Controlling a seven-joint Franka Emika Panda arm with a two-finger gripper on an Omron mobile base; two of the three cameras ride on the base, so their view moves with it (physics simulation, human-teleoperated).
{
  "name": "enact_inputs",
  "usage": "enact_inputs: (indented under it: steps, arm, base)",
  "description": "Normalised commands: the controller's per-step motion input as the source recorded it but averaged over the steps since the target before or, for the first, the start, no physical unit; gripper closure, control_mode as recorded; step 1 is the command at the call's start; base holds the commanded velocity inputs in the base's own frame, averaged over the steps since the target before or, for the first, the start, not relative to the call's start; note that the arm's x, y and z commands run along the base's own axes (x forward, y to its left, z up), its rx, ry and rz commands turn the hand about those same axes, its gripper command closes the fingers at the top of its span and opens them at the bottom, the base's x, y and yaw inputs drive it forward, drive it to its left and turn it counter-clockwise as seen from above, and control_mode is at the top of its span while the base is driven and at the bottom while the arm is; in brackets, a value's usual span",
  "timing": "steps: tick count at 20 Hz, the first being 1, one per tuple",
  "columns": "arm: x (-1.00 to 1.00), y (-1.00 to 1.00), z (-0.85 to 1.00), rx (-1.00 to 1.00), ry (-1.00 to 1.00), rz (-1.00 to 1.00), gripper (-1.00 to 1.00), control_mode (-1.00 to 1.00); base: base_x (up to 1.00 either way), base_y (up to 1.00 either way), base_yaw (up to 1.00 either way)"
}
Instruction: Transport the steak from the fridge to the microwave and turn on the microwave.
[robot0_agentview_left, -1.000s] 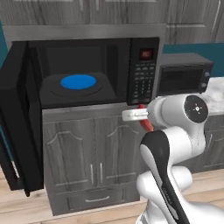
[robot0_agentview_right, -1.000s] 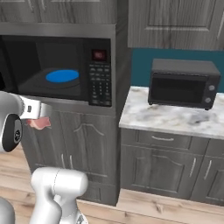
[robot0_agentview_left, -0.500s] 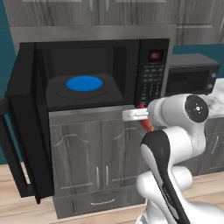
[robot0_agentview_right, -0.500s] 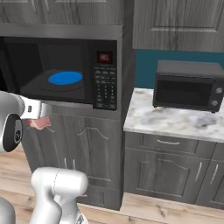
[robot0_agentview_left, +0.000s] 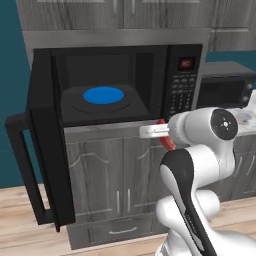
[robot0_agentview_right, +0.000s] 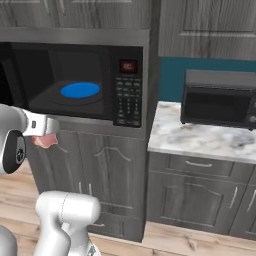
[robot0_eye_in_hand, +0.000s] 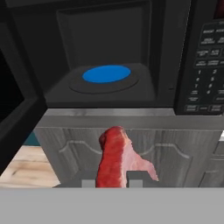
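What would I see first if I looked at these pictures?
The red steak, pinched in the robot's gripper in front of the grey cupboard under the microwave. Then the microwave's door, swung wide open to the left, and the bright blue circle on the floor inside it.

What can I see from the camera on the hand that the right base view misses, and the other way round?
Hand view alone: the steak close up, hanging from the shut gripper, below the microwave's opening. Right base view alone: a marble counter with a smaller black oven on it. Both: the open microwave, its blue disc, its keypad, and the grey cabinet doors beneath.
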Motion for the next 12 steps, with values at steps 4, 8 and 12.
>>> enact_inputs:
  steps: [4,8,12]
  arm:
    - [0.0,0.0,0.0,0.0,0.0,0.0,1.0,1.0]
    - [0.0,0.0,0.0,0.0,0.0,0.0,1.0,1.0]
    - [0.0,0.0,0.0,0.0,0.0,0.0,1.0,1.0]
  base:
    - [0.18,0.1,0.07]
    - [0.17,0.12,0.13]
    - [0.24,0.18,0.07]
